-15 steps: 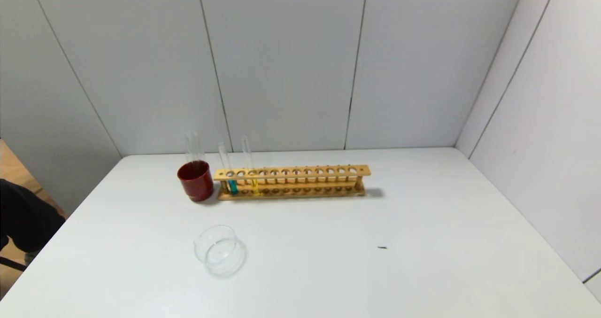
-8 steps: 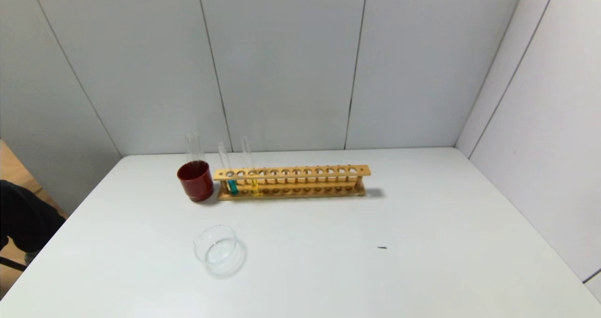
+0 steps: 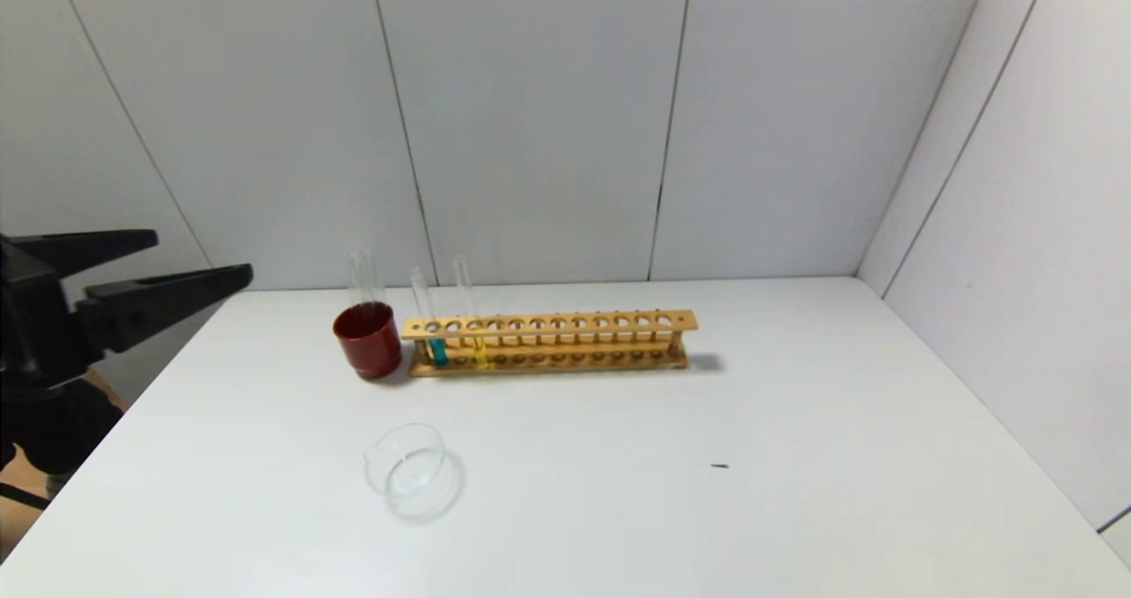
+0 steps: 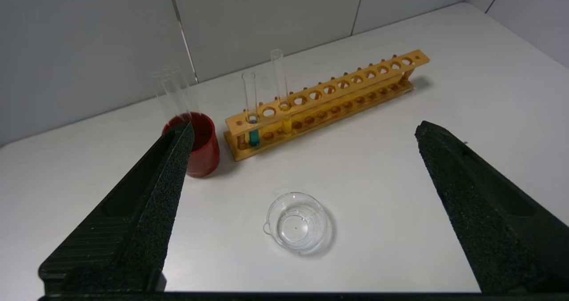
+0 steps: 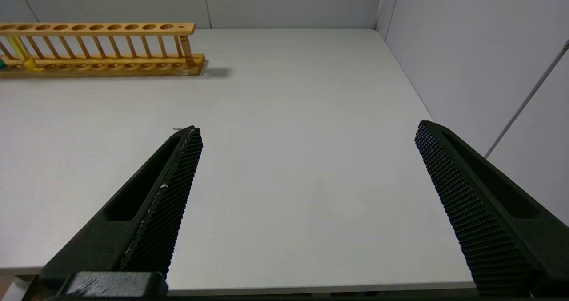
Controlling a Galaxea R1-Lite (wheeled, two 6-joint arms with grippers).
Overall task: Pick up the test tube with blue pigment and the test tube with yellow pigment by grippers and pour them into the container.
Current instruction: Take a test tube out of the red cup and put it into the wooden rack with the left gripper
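The right gripper (image 5: pixel 306 132) hung with its fingers spread wide and empty by the table's (image 3: pixel 795 492) near edge toward the right side, out of the head view. The left gripper (image 3: pixel 199 258) was raised just off the table's left edge, its two black fingers (image 3: pixel 168 298) parted and gripping nothing, pointing in over the surface; from its own wrist view the left gripper (image 4: pixel 304 132) framed the whole setup between its spread fingers. Closest to the near edge, left of centre, sat the container (image 3: pixel 412 472), a low clear glass dish, upright, alone on the white top and well apart from the rest. Farther back, toward the far edge, the wooden rack (image 3: pixel 552 342) lay lengthwise along the table. The test tube with blue pigment (image 3: pixel 427 315) stood upright in a hole near the rack's left end, and the test tube with yellow pigment (image 3: pixel 468 311) stood upright two holes to its right. Just beside the rack's left end stood a dark red cup (image 3: pixel 368 339) with clear tubes (image 3: pixel 363 277) rising out of it.
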